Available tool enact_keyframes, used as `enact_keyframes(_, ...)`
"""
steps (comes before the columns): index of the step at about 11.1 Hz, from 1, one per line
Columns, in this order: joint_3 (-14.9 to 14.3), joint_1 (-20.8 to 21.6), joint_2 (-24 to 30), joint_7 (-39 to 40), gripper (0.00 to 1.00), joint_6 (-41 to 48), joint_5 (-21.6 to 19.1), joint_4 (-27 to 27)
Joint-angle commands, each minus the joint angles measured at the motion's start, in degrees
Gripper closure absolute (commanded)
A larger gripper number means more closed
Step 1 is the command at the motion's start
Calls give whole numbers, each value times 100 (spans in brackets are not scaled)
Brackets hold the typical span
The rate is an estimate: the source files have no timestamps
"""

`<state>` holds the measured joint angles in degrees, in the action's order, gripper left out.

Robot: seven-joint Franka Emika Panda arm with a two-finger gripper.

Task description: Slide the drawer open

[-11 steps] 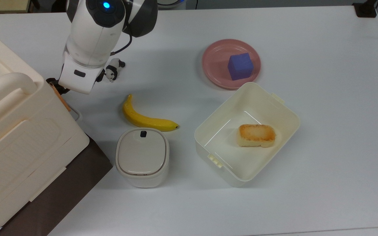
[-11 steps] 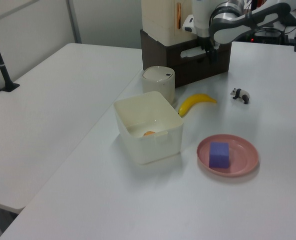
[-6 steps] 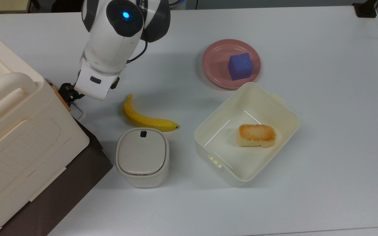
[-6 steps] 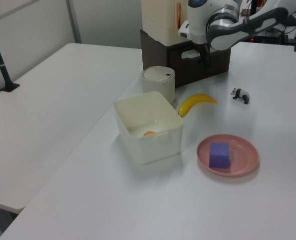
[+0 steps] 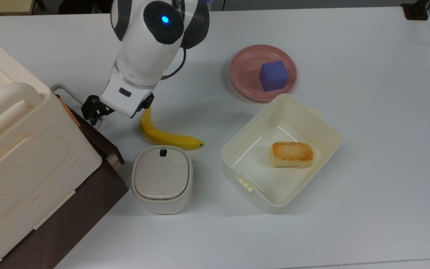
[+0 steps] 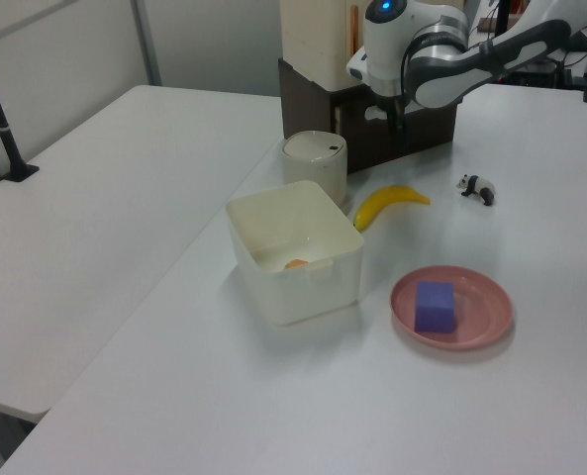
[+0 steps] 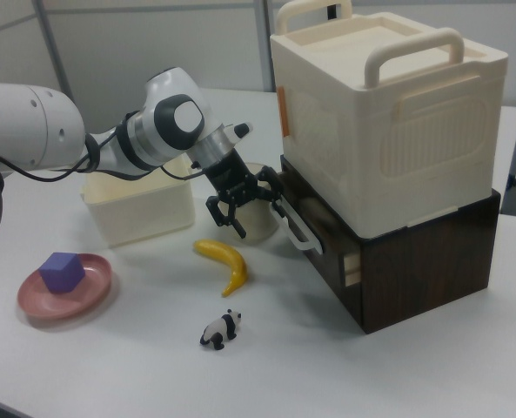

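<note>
Top view — white table (image 5: 368,130); drawer (image 5: 105,144) ajar.

A white table (image 5: 368,209) carries a pink plate (image 5: 245,80) upper centre, cream tub (image 5: 314,186), banana (image 5: 164,137), lidded canister (image 5: 161,180), and dark cabinet (image 5: 77,220) lower left

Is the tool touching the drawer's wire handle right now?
Touching. In the right view the tool sits on the far end of the white wire handle, with the drawer pulled partly out of the dark cabinet.
</note>
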<state>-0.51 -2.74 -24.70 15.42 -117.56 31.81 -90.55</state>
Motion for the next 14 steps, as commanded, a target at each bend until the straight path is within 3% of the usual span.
enact_keyframes(1, 218, 80, 115, -532, 0, 84, -454, -191)
enact_keyframes(14, 965, 45, 352, -628, 0, 1552, -790, -147)
